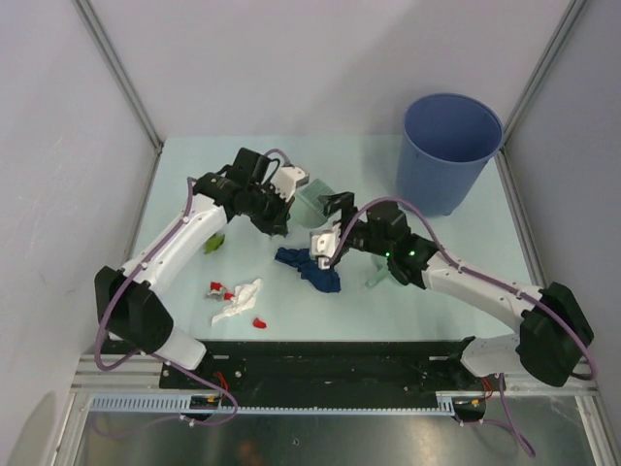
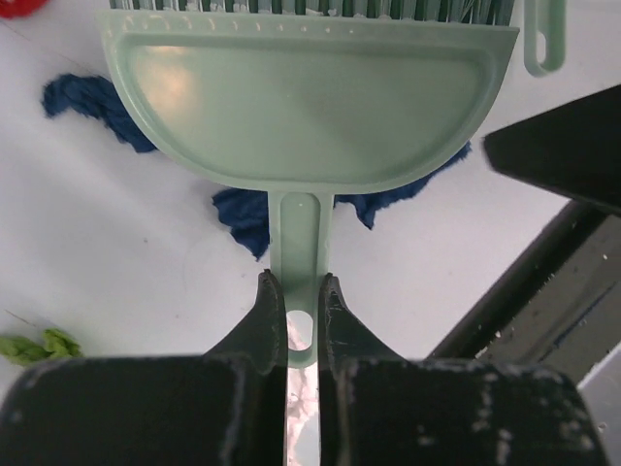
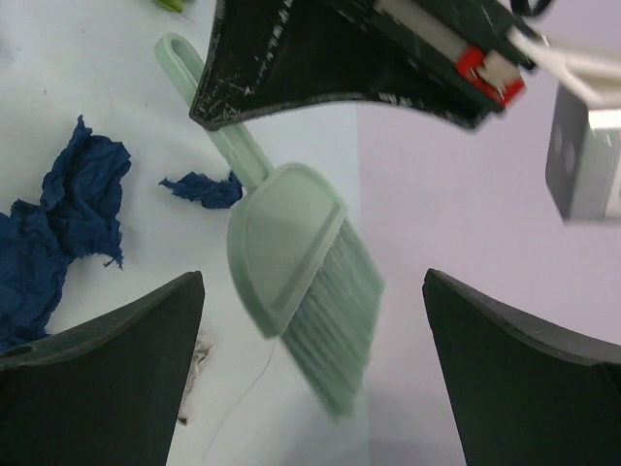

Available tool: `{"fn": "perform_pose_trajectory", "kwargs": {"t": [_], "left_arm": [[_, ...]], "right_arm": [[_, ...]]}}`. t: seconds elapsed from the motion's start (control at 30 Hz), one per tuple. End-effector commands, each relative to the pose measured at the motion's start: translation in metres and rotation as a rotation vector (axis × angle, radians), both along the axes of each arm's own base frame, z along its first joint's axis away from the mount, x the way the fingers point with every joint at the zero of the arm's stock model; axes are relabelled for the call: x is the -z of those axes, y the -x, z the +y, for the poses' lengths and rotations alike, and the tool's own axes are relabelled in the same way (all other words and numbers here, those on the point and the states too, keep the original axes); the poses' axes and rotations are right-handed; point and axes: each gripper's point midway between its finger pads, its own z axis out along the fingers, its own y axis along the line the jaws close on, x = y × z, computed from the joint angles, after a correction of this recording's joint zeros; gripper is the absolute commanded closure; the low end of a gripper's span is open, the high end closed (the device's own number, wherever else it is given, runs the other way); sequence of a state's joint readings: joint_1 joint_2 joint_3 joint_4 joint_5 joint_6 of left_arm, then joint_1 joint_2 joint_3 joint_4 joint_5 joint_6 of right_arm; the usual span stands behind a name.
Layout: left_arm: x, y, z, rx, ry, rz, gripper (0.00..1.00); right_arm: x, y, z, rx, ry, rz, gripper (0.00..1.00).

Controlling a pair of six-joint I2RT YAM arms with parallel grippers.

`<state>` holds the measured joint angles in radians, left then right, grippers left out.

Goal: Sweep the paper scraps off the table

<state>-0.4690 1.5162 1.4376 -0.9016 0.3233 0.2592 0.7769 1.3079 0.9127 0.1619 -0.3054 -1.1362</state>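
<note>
On the table's (image 1: 184,180) L side, paper scraps (image 1: 241,301) are lying loose: a green one (image 1: 215,243) beside your L arm, red bits (image 1: 215,287) and a white crumple nearer the front edge. Toward ctr, dark blue wads (image 1: 312,269) are resting on the table, partly hidden behind the hand brush in the L wrist view. Your L jaws are clenching the hand brush's handle, w/ bristles sticking out at its far end. Your R jaws are gaping wide, grasping nothing, hanging near the brush. Far R, a blue bin (image 1: 448,146) is standing at the back.
</note>
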Motion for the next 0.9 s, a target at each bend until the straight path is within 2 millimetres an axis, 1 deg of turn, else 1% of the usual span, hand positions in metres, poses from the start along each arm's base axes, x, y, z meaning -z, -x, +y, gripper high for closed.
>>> {"fn": "perform_pose_trajectory", "kwargs": {"t": [0.0,0.03,0.13,0.2,0.23,0.27,0.3,0.33,0.37,0.4,0.43,0.47,0.5,0.53,0.57,0.6,0.63,0.67,0.7,0.73,0.77,0.8,0.83,0.87], "left_arm": [[-0.009,0.026,-0.006,0.072,0.053,0.027,1.00],[-0.009,0.030,-0.006,0.078,0.059,0.038,1.00],[-0.017,0.034,-0.010,0.093,0.085,0.042,1.00],[-0.022,0.037,-0.012,0.106,0.101,0.048,1.00],[-0.023,0.039,-0.011,0.108,0.102,0.053,1.00],[-0.025,0.040,-0.013,0.113,0.112,0.057,1.00],[-0.025,0.043,-0.014,0.127,0.117,0.063,1.00],[-0.025,0.045,-0.014,0.131,0.122,0.067,1.00],[-0.026,0.048,-0.015,0.140,0.126,0.071,1.00],[-0.027,0.049,-0.015,0.148,0.129,0.071,1.00],[-0.028,0.052,-0.014,0.152,0.130,0.070,1.00],[-0.030,0.054,-0.015,0.165,0.140,0.068,1.00],[-0.032,0.055,-0.015,0.180,0.141,0.056,1.00],[-0.034,0.057,-0.015,0.190,0.142,0.049,1.00],[-0.039,0.058,-0.014,0.196,0.146,0.033,0.99],[-0.041,0.058,-0.012,0.209,0.136,0.018,0.69],[-0.048,0.059,-0.009,0.205,0.124,0.006,0.49],[-0.056,0.057,-0.007,0.197,0.116,-0.020,0.35],[-0.060,0.054,0.000,0.181,0.083,-0.053,0.18],[-0.075,0.050,0.001,0.187,0.081,-0.106,0.13],[-0.083,0.049,0.003,0.194,0.073,-0.143,0.10],[-0.093,0.049,0.010,0.199,0.046,-0.199,0.06],[-0.106,0.049,0.010,0.214,0.048,-0.246,0.05],[-0.111,0.052,0.011,0.230,0.045,-0.269,0.04]], "right_arm": [[-0.013,-0.002,0.022,-0.048,0.039,-0.197,0.00],[-0.009,-0.002,0.024,-0.055,0.066,-0.212,0.00],[0.013,-0.005,0.028,-0.034,0.159,-0.215,0.00],[0.028,-0.011,0.025,-0.007,0.230,-0.227,0.00],[0.031,-0.012,0.024,-0.002,0.248,-0.232,0.00],[0.033,-0.018,0.022,0.023,0.265,-0.246,0.01],[0.038,-0.020,0.021,0.031,0.284,-0.249,0.03],[0.035,-0.023,0.023,0.042,0.276,-0.265,0.06],[0.034,-0.026,0.023,0.061,0.274,-0.272,0.14],[0.036,-0.028,0.024,0.070,0.272,-0.274,0.38],[0.030,-0.027,0.026,0.077,0.250,-0.283,0.47],[0.030,-0.027,0.027,0.087,0.227,-0.262,0.55],[0.028,-0.027,0.027,0.091,0.208,-0.247,0.70],[0.024,-0.024,0.026,0.096,0.181,-0.227,0.75],[0.022,-0.021,0.027,0.086,0.164,-0.204,0.84],[0.024,-0.019,0.025,0.090,0.149,-0.166,1.00],[0.024,-0.014,0.021,0.089,0.151,-0.136,1.00],[0.025,-0.009,0.022,0.073,0.146,-0.109,1.00],[0.027,-0.004,0.021,0.073,0.126,-0.054,1.00],[0.028,0.007,0.020,0.039,0.118,0.007,1.00],[0.029,0.010,0.018,0.031,0.099,0.072,1.00],[0.027,0.015,0.017,0.018,0.072,0.134,1.00],[0.031,0.033,0.020,-0.025,0.021,0.298,1.00],[0.024,0.038,0.018,-0.042,-0.023,0.364,1.00]]}}
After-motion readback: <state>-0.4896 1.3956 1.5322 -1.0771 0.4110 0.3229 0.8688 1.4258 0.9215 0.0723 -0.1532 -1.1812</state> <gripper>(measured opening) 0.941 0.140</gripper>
